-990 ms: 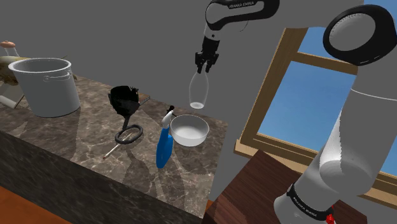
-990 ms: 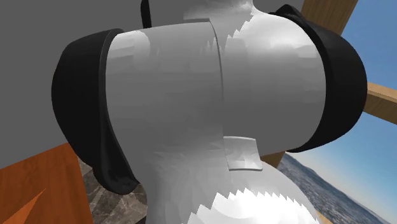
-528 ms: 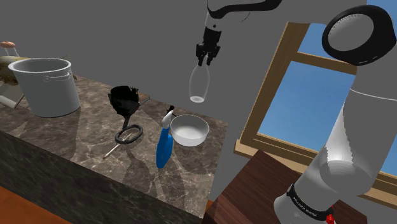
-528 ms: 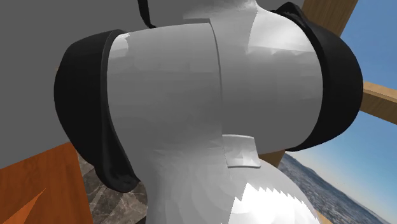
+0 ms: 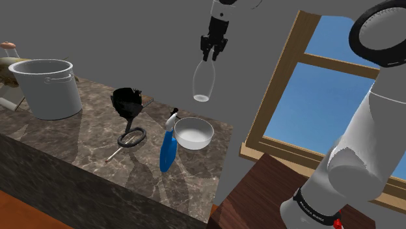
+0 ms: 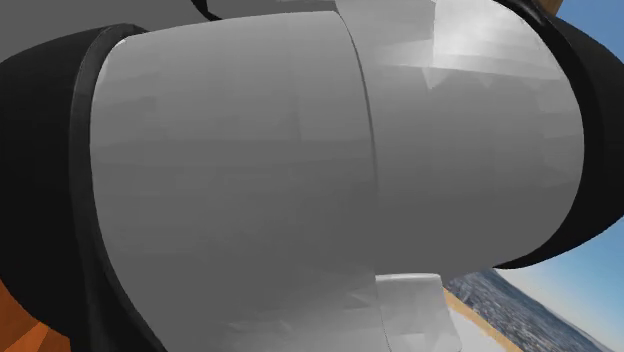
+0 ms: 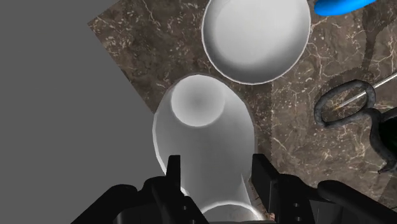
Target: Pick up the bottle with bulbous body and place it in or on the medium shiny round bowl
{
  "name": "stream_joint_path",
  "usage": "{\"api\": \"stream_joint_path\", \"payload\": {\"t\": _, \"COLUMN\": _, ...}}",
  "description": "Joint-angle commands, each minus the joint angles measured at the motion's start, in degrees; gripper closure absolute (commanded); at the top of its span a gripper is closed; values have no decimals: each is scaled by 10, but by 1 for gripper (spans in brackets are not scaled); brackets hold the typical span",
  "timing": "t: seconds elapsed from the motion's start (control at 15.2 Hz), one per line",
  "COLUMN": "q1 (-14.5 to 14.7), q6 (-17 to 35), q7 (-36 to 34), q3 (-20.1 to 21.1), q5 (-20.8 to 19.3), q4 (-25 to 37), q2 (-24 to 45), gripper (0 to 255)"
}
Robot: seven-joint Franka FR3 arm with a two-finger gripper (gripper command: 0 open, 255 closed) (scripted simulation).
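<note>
Near the shoulder view's middle, the white bowl (image 5: 193, 132) is sitting on the marble counter (image 5: 65, 140). Just right and high above it, the clear bulbous bottle (image 5: 203, 83) is hanging under your gripper (image 5: 213, 54), which is clamping its neck.

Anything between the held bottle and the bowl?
Nothing: in the shoulder view the bottle, clasped by the gripper, hangs above the bowl, clear air between.

No legible text, label, brand or number in any view; faint pale marks on the dark band (image 5: 311, 207) at the arm's (image 5: 364, 143) base, too small to read.
</note>
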State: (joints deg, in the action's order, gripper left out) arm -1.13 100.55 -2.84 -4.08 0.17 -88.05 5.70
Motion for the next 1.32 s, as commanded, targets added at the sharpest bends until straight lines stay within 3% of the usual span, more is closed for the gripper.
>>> {"api": "stream_joint_path", "payload": {"t": 0.0, "q1": 10, "q6": -7, "q7": -19, "q3": 8, "q5": -5, "q4": -23, "q2": -29, "gripper": 255}}
{"api": "stream_joint_path", "payload": {"t": 0.73, "q1": 62, "q6": -83, "q7": -128, "q3": 66, "q5": -16, "q4": -58, "q2": -139, "gripper": 255}}
{"api": "stream_joint_path", "payload": {"t": 1.25, "q1": 62, "q6": -18, "q7": -129, "q3": 66, "q5": -15, "q4": -140, "q2": -157, "gripper": 255}}
